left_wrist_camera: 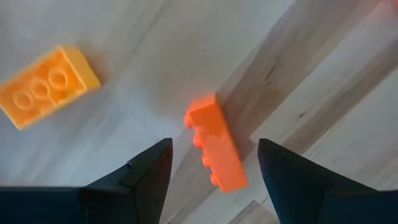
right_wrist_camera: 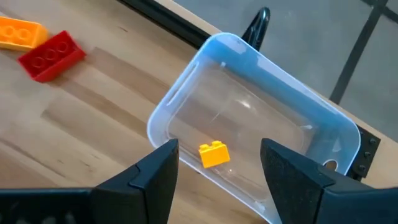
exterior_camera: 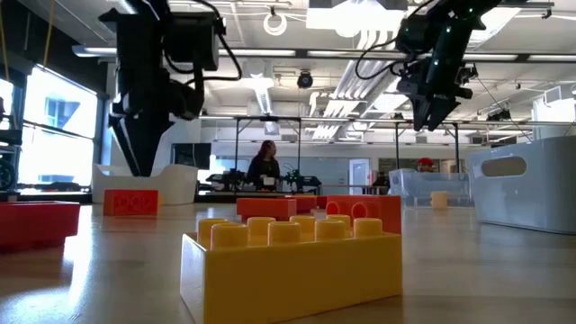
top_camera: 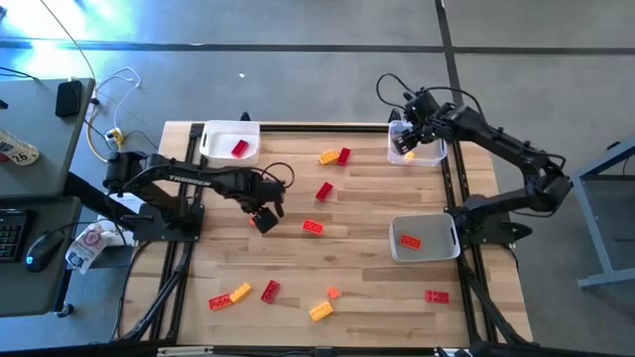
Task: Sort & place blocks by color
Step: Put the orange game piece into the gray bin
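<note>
Barely begun: three small studded plastic blocks [top_camera: 239,148] are sitting in trays, about ten still lying loose.
Left gripper [left_wrist_camera: 214,163] is hanging spread over an orange brick [left_wrist_camera: 215,142]; right gripper [right_wrist_camera: 217,167] is hovering released, empty, above the clear tray [right_wrist_camera: 186,93].

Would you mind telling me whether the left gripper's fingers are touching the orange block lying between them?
Apart. In the left wrist view the orange block lies on the wood between the left gripper's open fingers, with bare table showing on both sides of it.

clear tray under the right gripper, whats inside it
One yellow block lies on the floor of the clear tray. The open right gripper hovers above and hides a strip of the tray's near part.
</note>
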{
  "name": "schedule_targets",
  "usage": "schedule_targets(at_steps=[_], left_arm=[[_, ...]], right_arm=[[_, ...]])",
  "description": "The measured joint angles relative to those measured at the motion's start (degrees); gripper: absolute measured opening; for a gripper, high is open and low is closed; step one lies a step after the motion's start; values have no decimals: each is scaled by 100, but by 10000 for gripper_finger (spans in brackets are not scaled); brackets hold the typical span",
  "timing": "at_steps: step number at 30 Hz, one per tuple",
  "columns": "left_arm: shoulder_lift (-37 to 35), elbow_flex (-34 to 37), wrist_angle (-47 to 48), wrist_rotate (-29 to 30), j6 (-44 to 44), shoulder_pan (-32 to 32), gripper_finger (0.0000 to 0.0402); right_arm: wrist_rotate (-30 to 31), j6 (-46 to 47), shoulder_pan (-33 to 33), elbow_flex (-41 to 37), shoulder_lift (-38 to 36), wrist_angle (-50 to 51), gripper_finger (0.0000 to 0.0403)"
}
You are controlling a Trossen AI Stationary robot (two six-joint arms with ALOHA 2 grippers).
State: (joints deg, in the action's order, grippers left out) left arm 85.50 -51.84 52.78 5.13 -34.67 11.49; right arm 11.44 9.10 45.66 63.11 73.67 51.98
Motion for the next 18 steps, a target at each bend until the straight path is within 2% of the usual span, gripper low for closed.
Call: schedule_targets(at_steps=[5, 14, 18], left_arm=[[-1, 324, -74, 2, -268, -16, 223], [1, 764, -923, -260, -291, -214, 223], [1, 947, -943, -212, -373, -256, 223]], right_arm=[[82, 138, -158, 0, -49, 10, 213], [249, 195, -307, 1, -49, 9, 213], [250, 291, -307, 2, -49, 10, 213]])
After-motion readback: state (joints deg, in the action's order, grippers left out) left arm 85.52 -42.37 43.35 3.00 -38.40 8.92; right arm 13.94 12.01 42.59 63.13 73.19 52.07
